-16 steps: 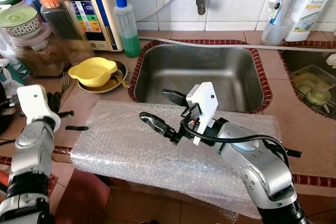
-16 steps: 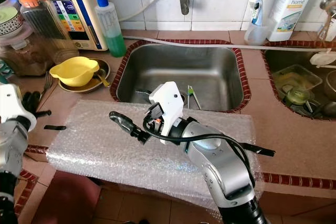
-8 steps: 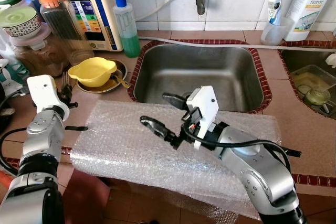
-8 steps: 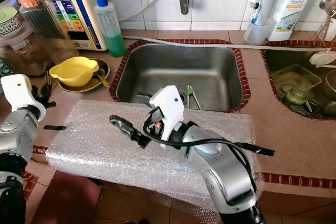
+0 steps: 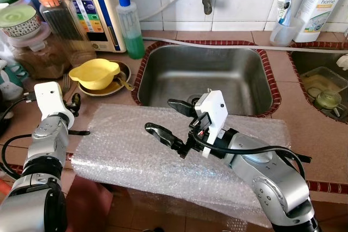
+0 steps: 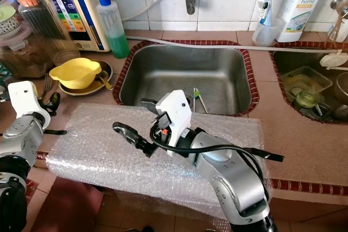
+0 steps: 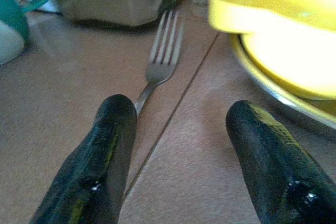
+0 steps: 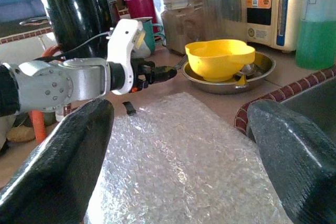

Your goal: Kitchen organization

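Place: kitchen counter (image 5: 304,107) of brown tiles, with a steel sink (image 5: 209,74) at 12 o'clock and white wall tiles behind it.

Bubble wrap: one big sheet (image 5: 125,150) lies flat across the front of the counter, at 6 o'clock from the sink.

Fork: one fork (image 7: 160,61) lies flat on the counter at 9 o'clock, just beside the plate. Its prongs point away from the left gripper. This looks like the thing to pick up.

How the fork will handle: I think it is light, hard and a bit slippery, and it will not break. It lies very flat, so it may be tricky to lift. The thin handle is the best place to hold.

Left gripper: the left gripper (image 7: 178,145) is low over the counter with its two fingers spread apart, holding nothing. The fork handle runs toward one finger.

Right gripper: the right gripper (image 5: 167,118) hangs over the bubble wrap, near the sink edge. Its fingers are wide apart and hold nothing.

Yellow bowl: one yellow bowl (image 5: 97,73) sits on one metal plate (image 5: 120,82) at 10 o'clock, with a spoon (image 5: 125,83) next to it.

Bottles: one green soap bottle (image 5: 130,25) at 11 o'clock, and two white bottles (image 5: 321,4) at 2 o'clock.

Jars: one tall jar (image 5: 60,12) with an orange lid, and one brown jar (image 5: 35,52) beside it.

Black strip: one small dark strip (image 5: 79,132) lies by the bubble wrap, at 9 o'clock.
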You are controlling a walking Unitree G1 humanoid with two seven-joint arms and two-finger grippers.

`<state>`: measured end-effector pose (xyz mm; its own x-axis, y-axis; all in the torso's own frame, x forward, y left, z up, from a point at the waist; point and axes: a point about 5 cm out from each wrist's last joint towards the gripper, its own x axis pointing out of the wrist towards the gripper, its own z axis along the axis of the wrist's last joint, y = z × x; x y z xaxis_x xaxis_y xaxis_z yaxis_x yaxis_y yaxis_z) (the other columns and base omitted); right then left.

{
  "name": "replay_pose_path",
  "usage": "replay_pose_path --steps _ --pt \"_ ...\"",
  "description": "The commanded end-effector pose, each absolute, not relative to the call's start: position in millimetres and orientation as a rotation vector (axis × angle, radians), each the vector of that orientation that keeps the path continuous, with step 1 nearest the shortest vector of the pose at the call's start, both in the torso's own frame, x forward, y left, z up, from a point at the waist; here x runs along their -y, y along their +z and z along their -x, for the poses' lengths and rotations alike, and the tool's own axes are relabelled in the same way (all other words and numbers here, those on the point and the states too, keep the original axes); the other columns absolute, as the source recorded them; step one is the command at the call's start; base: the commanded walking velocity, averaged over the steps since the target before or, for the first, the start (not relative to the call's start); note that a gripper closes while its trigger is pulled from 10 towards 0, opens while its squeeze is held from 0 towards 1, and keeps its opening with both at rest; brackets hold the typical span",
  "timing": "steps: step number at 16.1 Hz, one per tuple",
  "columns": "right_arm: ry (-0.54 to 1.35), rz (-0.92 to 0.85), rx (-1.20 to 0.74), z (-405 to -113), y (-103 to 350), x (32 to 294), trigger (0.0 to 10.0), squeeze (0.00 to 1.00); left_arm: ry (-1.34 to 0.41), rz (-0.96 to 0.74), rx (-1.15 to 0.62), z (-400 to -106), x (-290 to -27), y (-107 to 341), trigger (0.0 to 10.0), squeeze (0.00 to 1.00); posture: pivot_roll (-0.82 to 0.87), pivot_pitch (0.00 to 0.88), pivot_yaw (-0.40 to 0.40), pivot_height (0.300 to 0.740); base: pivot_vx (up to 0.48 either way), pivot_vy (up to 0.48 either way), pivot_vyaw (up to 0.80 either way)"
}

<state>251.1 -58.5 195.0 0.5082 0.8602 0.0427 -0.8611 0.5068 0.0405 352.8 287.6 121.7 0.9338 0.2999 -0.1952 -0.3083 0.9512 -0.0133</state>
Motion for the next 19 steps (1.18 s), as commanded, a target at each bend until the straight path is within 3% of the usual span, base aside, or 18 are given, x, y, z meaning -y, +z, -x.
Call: replay_pose_path --steps 1,5,6,7,13,14,15,16,17,18,19 --pt "1.06 -0.064 0.026 -247 199 56 10.0 0.81 0.343 0.023 -0.161 -355 -296 133 10.0 1.0 -0.25 0.154 0.102 0.74 0.0 0.0 0.0" --pt "1.058 -0.059 0.021 -246 199 57 10.0 0.8 0.423 0.007 -0.167 -354 -304 134 10.0 1.0 -0.26 0.157 0.104 0.74 0.0 0.0 0.0" --pt "1.055 -0.059 0.021 -246 199 56 10.0 0.8 0.425 0.005 -0.197 -353 -306 132 10.0 0.06 -0.26 0.157 0.105 0.74 0.0 0.0 0.0" --pt "1.054 -0.059 0.022 -246 199 57 10.0 0.8 0.413 0.013 -0.219 -353 -305 129 10.0 0.0 -0.26 0.157 0.105 0.74 0.0 0.0 0.0" --pt "1.049 -0.063 0.018 -245 199 56 10.0 0.79 0.321 0.013 -0.342 -353 -296 115 10.0 0.0 -0.26 0.156 0.113 0.74 0.0 0.0 0.0" --pt "1.048 -0.062 0.018 -246 198 57 10.0 0.79 0.317 0.013 -0.363 -351 -297 112 6.7 0.0 -0.26 0.156 0.114 0.74 0.0 0.0 0.0" --pt "1.048 -0.062 0.018 -246 199 57 10.0 0.79 0.292 0.014 -0.381 -350 -296 109 4.9 0.0 -0.26 0.156 0.114 0.74 0.0 0.0 0.0" --pt "1.047 -0.062 0.018 -246 198 57 10.0 0.79 0.295 0.05 -0.388 -350 -295 108 4.7 0.0 -0.26 0.155 0.116 0.74 0.0 0.0 0.0" --pt "1.046 -0.062 0.018 -246 198 57 10.0 0.79 0.296 0.046 -0.398 -348 -297 106 1.7 0.0 -0.26 0.155 0.116 0.74 0.0 0.0 0.0" --pt "1.046 -0.062 0.018 -246 198 57 10.0 0.79 0.296 0.042 -0.403 -347 -298 105 1.7 0.0 -0.26 0.153 0.116 0.74 0.0 0.0 0.0" --pt "1.046 -0.063 0.017 -246 198 57 10.0 0.79 0.288 0.046 -0.425 -345 -300 102 0.0 0.0 -0.26 0.152 0.114 0.74 0.0 0.0 0.0"
